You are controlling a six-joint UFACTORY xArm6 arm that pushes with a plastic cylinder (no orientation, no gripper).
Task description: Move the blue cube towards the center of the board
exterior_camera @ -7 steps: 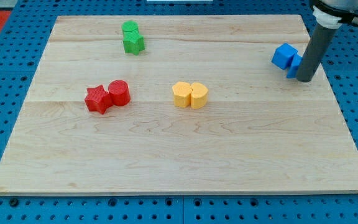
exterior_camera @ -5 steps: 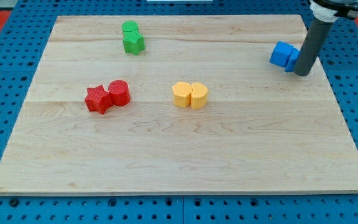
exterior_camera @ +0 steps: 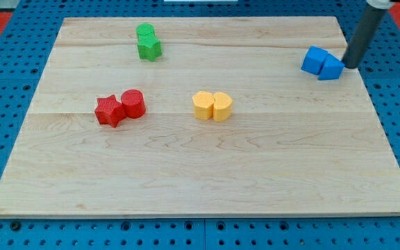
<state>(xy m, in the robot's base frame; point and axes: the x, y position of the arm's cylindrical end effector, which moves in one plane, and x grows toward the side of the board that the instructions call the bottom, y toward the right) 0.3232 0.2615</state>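
Note:
The blue cube (exterior_camera: 314, 60) sits near the board's right edge toward the view's top, touching a second blue block (exterior_camera: 331, 68) on its right. My tip (exterior_camera: 351, 67) rests on the board just right of that second blue block, close beside it; contact cannot be told. The rod rises up and to the right out of the view. The wooden board (exterior_camera: 200, 160) fills most of the view.
A green pair of blocks (exterior_camera: 147, 42) stands at the top left. A red star-shaped block (exterior_camera: 108, 111) touches a red cylinder (exterior_camera: 133, 103) at the left. Two yellow blocks (exterior_camera: 212, 106) sit together near the board's middle.
My tip has moved from below-right of the blue blocks up and to the right, to their right side. The blue pair shifted slightly left earlier.

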